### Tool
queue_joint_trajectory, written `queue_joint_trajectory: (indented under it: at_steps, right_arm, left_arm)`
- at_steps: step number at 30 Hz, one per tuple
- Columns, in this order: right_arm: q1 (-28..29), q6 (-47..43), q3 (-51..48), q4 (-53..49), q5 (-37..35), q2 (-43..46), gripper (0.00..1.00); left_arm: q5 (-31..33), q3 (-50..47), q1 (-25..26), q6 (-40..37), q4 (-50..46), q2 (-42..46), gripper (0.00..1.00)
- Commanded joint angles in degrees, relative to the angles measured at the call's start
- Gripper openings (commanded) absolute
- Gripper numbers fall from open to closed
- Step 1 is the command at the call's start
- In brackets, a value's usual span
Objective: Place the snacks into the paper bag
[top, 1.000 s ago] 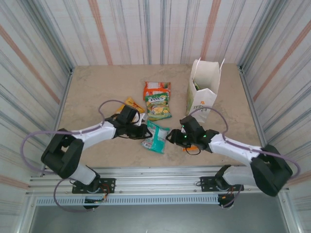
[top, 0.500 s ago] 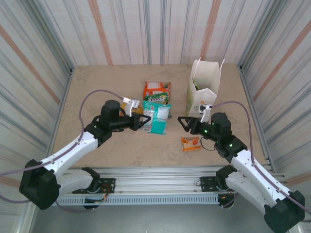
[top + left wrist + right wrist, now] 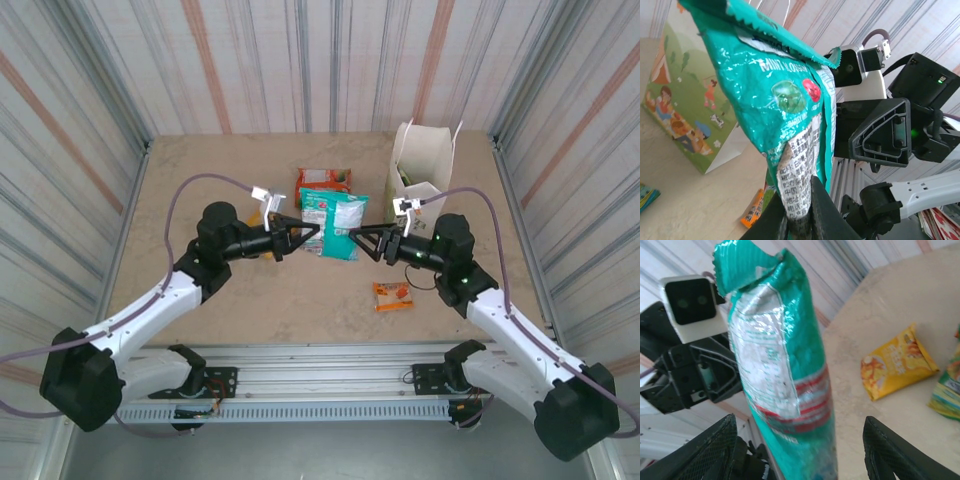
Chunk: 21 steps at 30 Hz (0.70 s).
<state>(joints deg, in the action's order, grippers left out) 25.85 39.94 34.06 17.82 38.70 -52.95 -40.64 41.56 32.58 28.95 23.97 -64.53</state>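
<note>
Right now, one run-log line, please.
left hand: shut on teal snack packet, off table | right hand: open at packet | paper bag: upright

both arms raised, claws facing; left claw [image 3: 310, 233] clamped on teal packet [image 3: 337, 212], right claw [image 3: 364, 238] apparently spread wide.

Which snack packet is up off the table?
The teal packet: the left tool pinches one end and holds it aloft; the other packets lie on the table.

Teal packet [image 3: 790, 100], left wrist view: the white capitals on its front begin "MINI". The second word is creased, maybe "LOSS…", not sure. The white panel by its lower seam carries dense small Chinese print, too fine to read. Nothing else legible.
</note>
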Motion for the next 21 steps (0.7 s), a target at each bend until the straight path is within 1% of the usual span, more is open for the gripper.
queue_joint_trajectory:
  at_steps: [1,3,5,8,10,13,15,16,18,19,21]
  right_arm:
    - [-0.1,-1.0,2.3,6.4,4.3,-1.4,0.67]
    - [-0.1,-0.3,2.9,9.1,5.4,-2.6,0.64]
    - [-0.1,0.4,3.8,10.5,7.0,-3.4,0.57]
    - [-0.1,0.4,4.9,10.2,7.9,-5.2,0.42]
    - [-0.1,0.0,5.0,10.2,7.4,-5.2,0.28]
    - [-0.2,-0.6,5.2,9.5,5.9,-4.8,0.2]
    - [-0.2,-1.6,6.0,7.2,4.2,-4.4,0.13]
    - [-0.2,-2.3,6.5,5.7,3.4,-4.2,0.11]
    - [-0.4,-4.1,7.9,2.5,1.0,-4.0,0.07]
    - [-0.7,-4.5,8.3,0.6,-0.6,-2.4,0.06]
    - [-1.6,-5.5,10.0,-1.8,-3.1,-1.1,0.05]
  left_arm:
    - [-3.0,2.3,0.0,1.4,7.0,-0.4,0.08]
    - [-3.4,3.1,0.1,0.9,6.6,-0.8,0.08]
    - [-3.4,3.8,0.2,0.1,5.2,-1.1,0.09]
    - [-1.1,4.5,0.2,-1.0,2.5,-1.1,0.1]
    - [0.0,5.3,0.2,-2.1,0.3,-1.2,0.1]
    - [0.0,6.6,0.3,-3.4,-1.8,-1.8,0.14]
    - [0.0,7.2,0.5,-3.7,-2.6,-2.1,0.19]
    - [0.2,7.5,0.5,-3.8,-2.8,-2.2,0.22]
    - [1.3,8.0,0.5,-4.0,-3.8,-2.3,0.35]
    - [2.2,8.1,0.5,-4.1,-4.3,-2.2,0.4]
    - [6.0,9.0,0.6,-4.2,-7.1,-2.1,0.51]
